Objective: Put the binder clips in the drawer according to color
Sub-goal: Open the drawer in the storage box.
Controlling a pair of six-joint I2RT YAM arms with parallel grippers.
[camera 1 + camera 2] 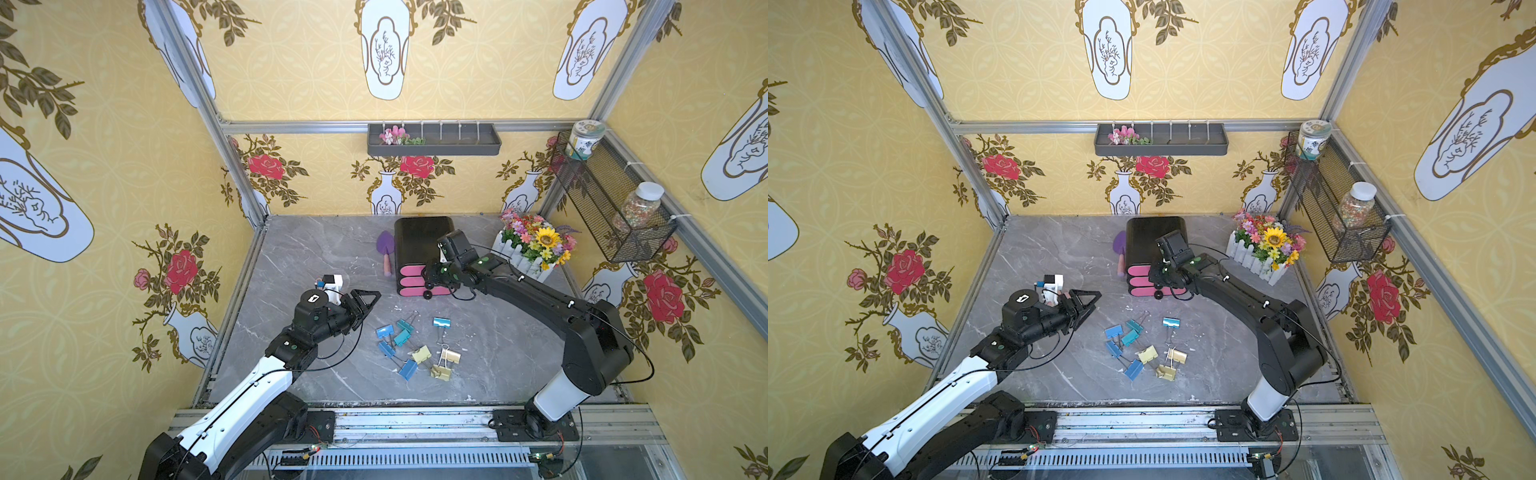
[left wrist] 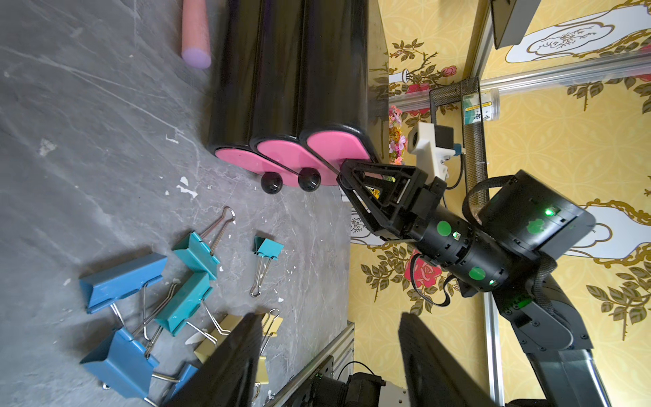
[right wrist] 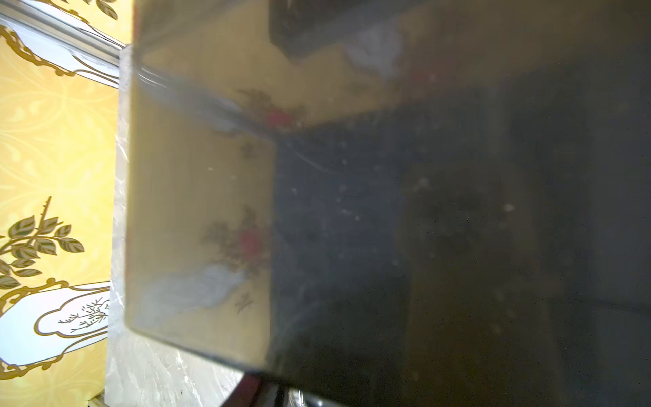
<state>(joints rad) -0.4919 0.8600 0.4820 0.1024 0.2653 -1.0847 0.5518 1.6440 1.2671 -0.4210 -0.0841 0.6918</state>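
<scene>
The drawer [image 1: 417, 249] is a black cabinet with three pink fronts at the back of the grey table. My right gripper [image 1: 430, 277] [image 2: 347, 178] has its fingertips at the top front's knob, which they hide. Whether they press on it does not show. The two lower knobs [image 2: 309, 179] stay bare. The cabinet's glossy top [image 3: 387, 211] fills the right wrist view. Several binder clips lie loose in front: blue [image 1: 385, 331] [image 2: 123, 282], teal [image 1: 405, 325] [image 2: 195, 255] and pale yellow [image 1: 450, 356] [image 2: 229, 334]. Left of them hovers my left gripper [image 1: 368, 301] [image 2: 329, 317], open and empty.
A purple trowel [image 1: 385, 251] with a pink handle lies left of the cabinet. A white fenced flower box [image 1: 532, 249] stands at the back right. A mesh basket [image 1: 611, 208] with jars hangs on the right wall, a grey shelf [image 1: 434, 139] on the back wall.
</scene>
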